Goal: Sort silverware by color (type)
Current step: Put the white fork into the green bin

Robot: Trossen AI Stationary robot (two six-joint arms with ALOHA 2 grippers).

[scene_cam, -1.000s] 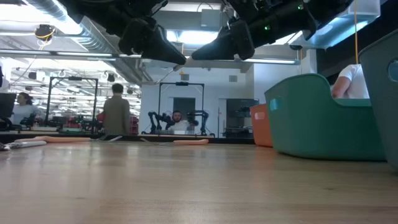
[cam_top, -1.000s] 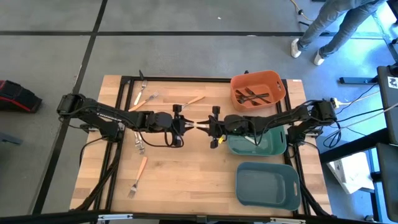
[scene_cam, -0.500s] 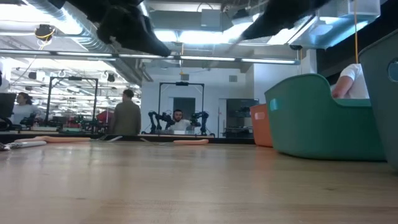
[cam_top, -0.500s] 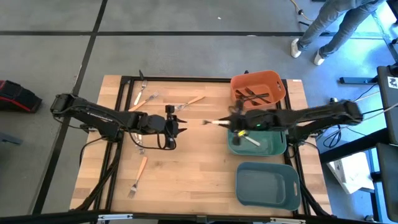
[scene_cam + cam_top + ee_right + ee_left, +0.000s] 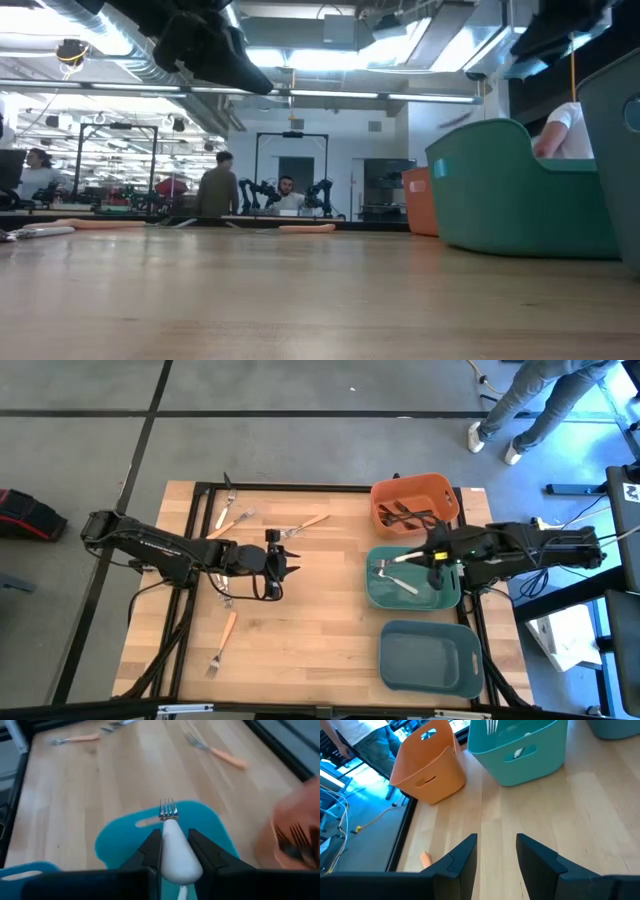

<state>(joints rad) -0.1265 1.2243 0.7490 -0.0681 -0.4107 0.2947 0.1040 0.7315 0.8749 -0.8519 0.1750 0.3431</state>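
The right claw [image 5: 432, 554] hangs over the teal bin [image 5: 447, 596], pinching a white-handled fork [image 5: 170, 840] by its handle, tines pointing out toward the middle of the worktop [image 5: 310, 630]. In the right wrist view the fork sits straight between the 2 fingers, its head above the bin's far rim. At least 1 more light-handled piece [image 5: 398, 583] already lies inside that bin.

The left claw [image 5: 287, 561] waits near the centre of the worktop, spread and holding nothing, its fingers pointing toward the bins.

Other silverware is scattered on the left side: 3 orange-handled forks, 1 at the far edge [image 5: 236, 518], 1 near the middle far side [image 5: 305, 522] and 1 close to the near edge [image 5: 222, 642]. Dark forks [image 5: 408, 514] rest in the orange bin [image 5: 382, 492]. The grey bin [image 5: 429, 683] nearest me looks empty.

What worries me: the fork's head is out near the rim, so if the claw lets go here the fork could tip over the edge and clatter back onto the worktop. Only the handle is gripped, so a quick swing could also turn the fork in the claw.
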